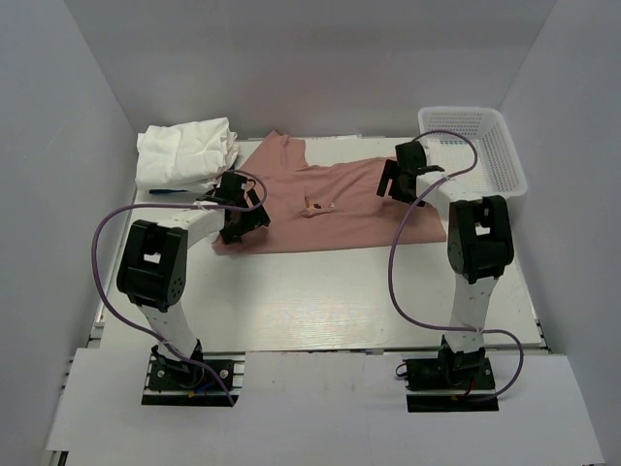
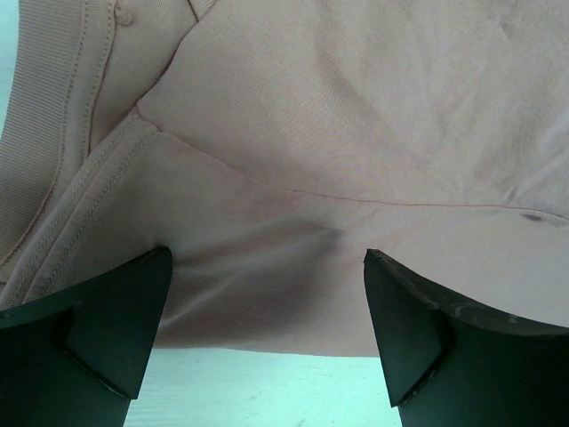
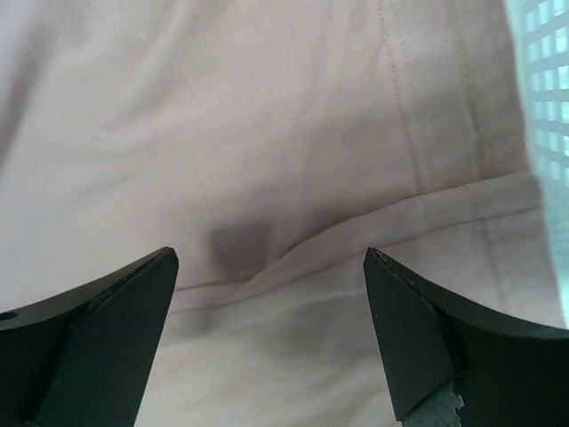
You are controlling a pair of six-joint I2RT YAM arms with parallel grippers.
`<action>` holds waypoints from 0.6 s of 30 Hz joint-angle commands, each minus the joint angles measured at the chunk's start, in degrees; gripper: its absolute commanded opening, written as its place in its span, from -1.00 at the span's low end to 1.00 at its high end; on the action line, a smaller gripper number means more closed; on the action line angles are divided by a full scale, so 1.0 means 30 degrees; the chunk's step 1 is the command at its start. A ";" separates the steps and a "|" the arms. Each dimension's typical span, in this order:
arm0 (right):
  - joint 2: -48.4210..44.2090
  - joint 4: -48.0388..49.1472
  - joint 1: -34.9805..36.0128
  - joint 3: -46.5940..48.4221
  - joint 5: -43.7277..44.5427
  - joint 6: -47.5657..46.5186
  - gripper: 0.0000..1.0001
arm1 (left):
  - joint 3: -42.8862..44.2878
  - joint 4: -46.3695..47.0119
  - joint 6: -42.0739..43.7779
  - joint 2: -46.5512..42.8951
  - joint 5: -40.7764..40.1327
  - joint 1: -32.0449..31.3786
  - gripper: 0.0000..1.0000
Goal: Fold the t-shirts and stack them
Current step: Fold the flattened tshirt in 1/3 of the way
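Note:
The dusty pink t-shirt (image 1: 330, 209) lies spread flat across the middle of the table, its small orange-brown print (image 1: 315, 205) facing up. A pile of white t-shirts (image 1: 184, 153) sits at the back left. My left gripper (image 1: 243, 221) is open over the shirt's near left edge; the left wrist view shows pink cloth (image 2: 338, 178) and the table between the fingers (image 2: 116, 329). My right gripper (image 1: 396, 186) is open over the shirt's right part, above a folded seam (image 3: 293, 258). Neither holds anything.
A white plastic mesh basket (image 1: 475, 146) stands at the back right, just beyond the shirt's right end; its mesh shows in the right wrist view (image 3: 547, 80). A blue object (image 1: 170, 192) lies by the white pile. Grey walls enclose the table on three sides.

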 commanded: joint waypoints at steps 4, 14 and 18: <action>-0.3607 0.1396 0.0567 -0.3132 -0.1234 -0.0821 0.81 | -0.0858 -0.0431 0.0367 -0.0474 -0.0173 0.0116 0.99; -0.4434 0.2309 0.0773 -0.7660 -0.1941 0.0028 0.81 | -0.3199 -0.0079 -0.0161 -0.1352 0.0560 0.0116 0.99; -0.4724 0.1752 0.0831 -0.8832 -0.1910 0.0614 0.81 | -0.5011 -0.0255 -0.0861 -0.2639 0.0561 -0.0089 0.99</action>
